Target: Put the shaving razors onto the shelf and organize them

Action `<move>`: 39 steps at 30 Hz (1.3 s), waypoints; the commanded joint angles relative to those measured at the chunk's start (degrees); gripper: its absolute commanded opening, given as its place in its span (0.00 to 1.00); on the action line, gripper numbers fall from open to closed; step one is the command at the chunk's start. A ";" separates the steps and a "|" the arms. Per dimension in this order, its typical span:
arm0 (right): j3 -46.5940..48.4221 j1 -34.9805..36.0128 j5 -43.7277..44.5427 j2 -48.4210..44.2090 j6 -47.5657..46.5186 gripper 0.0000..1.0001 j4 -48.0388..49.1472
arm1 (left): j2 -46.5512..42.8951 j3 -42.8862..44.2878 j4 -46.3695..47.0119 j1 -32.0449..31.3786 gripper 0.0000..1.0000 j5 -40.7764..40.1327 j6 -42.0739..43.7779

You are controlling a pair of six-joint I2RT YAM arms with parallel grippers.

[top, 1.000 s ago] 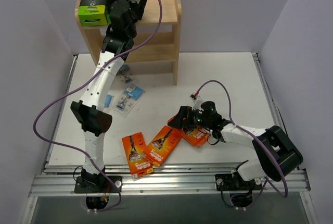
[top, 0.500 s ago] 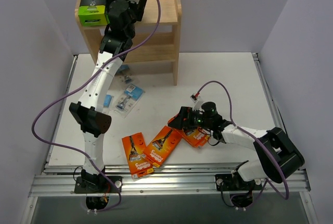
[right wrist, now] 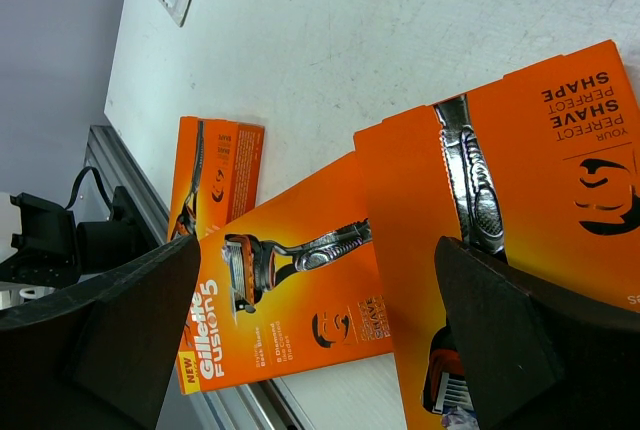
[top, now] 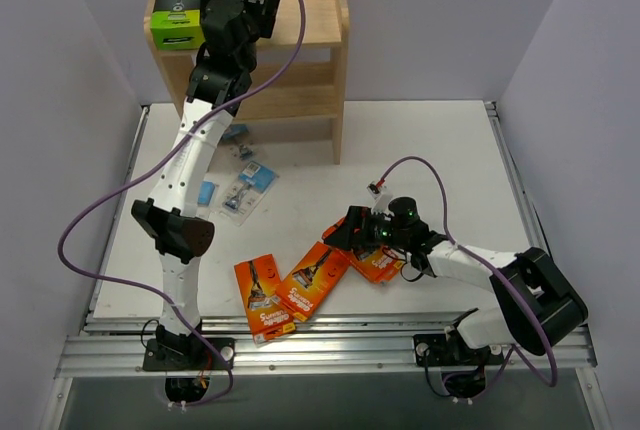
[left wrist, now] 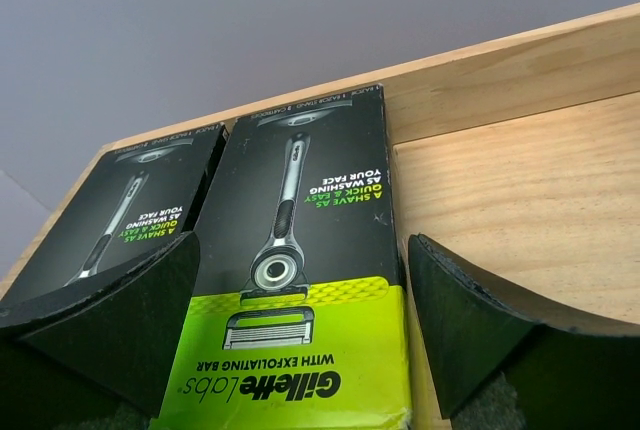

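The wooden shelf [top: 310, 10] stands at the table's back left. Two black-and-lime razor boxes lie side by side on its top tier: one [top: 177, 10] [left wrist: 120, 210] on the left, the other [left wrist: 305, 280] beside it. My left gripper [top: 228, 5] [left wrist: 303, 240] is open, its fingers either side of the second box, with bare wood showing beside the right finger [left wrist: 480, 330]. My right gripper [top: 340, 235] [right wrist: 318, 250] is open low over three orange boxes [top: 262, 298] [top: 315, 278] [top: 378, 262]. In the right wrist view they overlap [right wrist: 215, 170] [right wrist: 300, 300] [right wrist: 530, 180].
Three clear blister packs with blue cards [top: 250, 185] [top: 208, 192] [top: 238, 135] lie on the white table [top: 430, 150] before the shelf's left foot. The lower shelf tiers [top: 300, 75] show bare wood. A metal rail [top: 320, 350] runs along the near edge.
My left gripper has shifted slightly left and further back over the top tier. The right gripper has hardly moved above the orange boxes.
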 commanded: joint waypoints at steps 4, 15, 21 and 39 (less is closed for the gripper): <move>-1.24 0.18 -1.19 -1.14 0.45 1.00 -3.68 | -2.78 2.94 0.71 -1.13 0.94 1.94 -0.57; -0.54 0.27 -0.93 -1.75 -0.33 1.00 -5.78 | -8.31 -0.83 2.73 -3.24 0.94 8.27 -1.97; 0.43 0.18 -0.84 -2.37 0.19 1.00 -6.31 | -14.54 -3.64 2.73 -5.25 0.94 10.03 -4.25; 5.70 5.43 8.29 -8.25 -0.16 0.99 -18.17 | -62.60 -66.79 7.13 -5.52 0.93 3.35 -14.18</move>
